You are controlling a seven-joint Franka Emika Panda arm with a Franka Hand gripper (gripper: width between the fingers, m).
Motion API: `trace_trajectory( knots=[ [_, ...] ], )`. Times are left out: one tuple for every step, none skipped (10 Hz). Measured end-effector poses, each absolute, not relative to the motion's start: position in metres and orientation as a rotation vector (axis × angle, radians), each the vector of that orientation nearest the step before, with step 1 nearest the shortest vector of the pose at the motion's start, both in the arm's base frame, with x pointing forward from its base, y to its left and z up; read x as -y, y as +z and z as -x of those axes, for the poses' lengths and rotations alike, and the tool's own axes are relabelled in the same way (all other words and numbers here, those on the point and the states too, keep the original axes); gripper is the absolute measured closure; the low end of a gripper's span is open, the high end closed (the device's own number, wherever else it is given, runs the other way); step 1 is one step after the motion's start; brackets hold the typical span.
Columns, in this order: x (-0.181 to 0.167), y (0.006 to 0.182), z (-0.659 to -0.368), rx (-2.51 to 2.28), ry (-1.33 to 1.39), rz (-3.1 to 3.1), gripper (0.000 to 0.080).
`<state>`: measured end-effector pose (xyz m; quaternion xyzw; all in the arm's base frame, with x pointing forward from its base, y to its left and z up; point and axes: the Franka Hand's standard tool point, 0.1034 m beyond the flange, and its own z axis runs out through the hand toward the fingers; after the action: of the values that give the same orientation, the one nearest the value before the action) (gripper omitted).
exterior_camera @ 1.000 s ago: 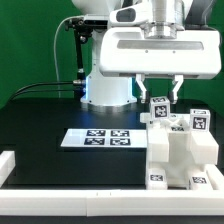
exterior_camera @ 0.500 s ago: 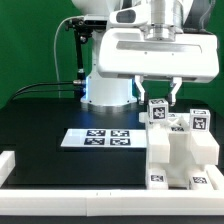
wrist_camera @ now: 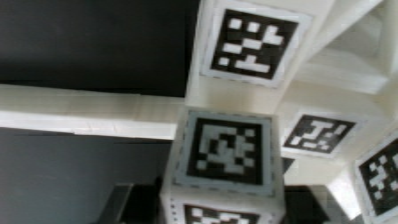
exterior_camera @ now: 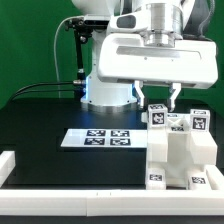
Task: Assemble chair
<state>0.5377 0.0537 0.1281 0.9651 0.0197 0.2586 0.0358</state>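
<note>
In the exterior view, the Franka arm's broad white hand hangs over a black table, its claw [exterior_camera: 158, 97] pointing at a slant down at a tagged upright post [exterior_camera: 158, 116] of the chair [exterior_camera: 180, 150]. The two light fingers [exterior_camera: 141, 95] stand on either side of the post's top, partly spread, with the post's tagged end between their tips. Whether the pads actually press the plastic cannot be told from this angle. The chair, a stepped stack of matte-white blocks, sits directly below the claw and spreads toward the exterior view's right and toward the camera, where two small tags mark its lower front face. A second tagged post [exterior_camera: 198, 120] rises just beside the claw on the exterior view's right. The marker board [exterior_camera: 97, 138], flat on the table with its two rows of square tags, lies well apart from the claw on the exterior view's left. A low white border rail [exterior_camera: 70, 186] runs along the table's near edge, below and in front of the claw. A green backdrop and black cables fill the space behind the arm.

In the wrist view, the tagged white post [wrist_camera: 226, 160] sits between the claw's two fingertips [wrist_camera: 139, 205], which show at the frame's edge flanking it closely. Beyond the claw, more white chair bars carry further square tags, with the black tabletop [wrist_camera: 89, 45] behind them.
</note>
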Motion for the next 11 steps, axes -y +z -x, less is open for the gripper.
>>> trace_trajectory(
  knots=[
    [-0.0537, 0.128, -0.5386, -0.065, 0.805, -2.96, 0.0519],
    [-0.054, 0.1279, -0.5396, -0.069, 0.819, -2.954, 0.0519],
    [-0.0541, 0.128, -0.54, -0.071, 0.828, -2.95, 0.0519],
    [-0.0539, 0.1279, -0.5399, -0.072, 0.827, -2.95, 0.0447],
    [-0.0539, 0.1279, -0.5398, -0.073, 0.827, -2.95, 0.0447],
    [-0.0539, 0.1278, -0.5398, -0.073, 0.827, -2.95, 0.0262],
    [-0.0539, 0.1278, -0.5398, -0.074, 0.827, -2.949, 0.0185],
    [-0.0539, 0.1278, -0.5398, -0.075, 0.827, -2.949, 0.0185],
    [-0.0539, 0.1278, -0.5398, -0.075, 0.827, -2.949, 0.0156],
    [-0.0539, 0.1278, -0.5398, -0.076, 0.827, -2.949, 0.0151],
    [-0.0524, 0.1255, -0.5377, -0.068, 0.767, -2.967, 0.0151]
  ],
)
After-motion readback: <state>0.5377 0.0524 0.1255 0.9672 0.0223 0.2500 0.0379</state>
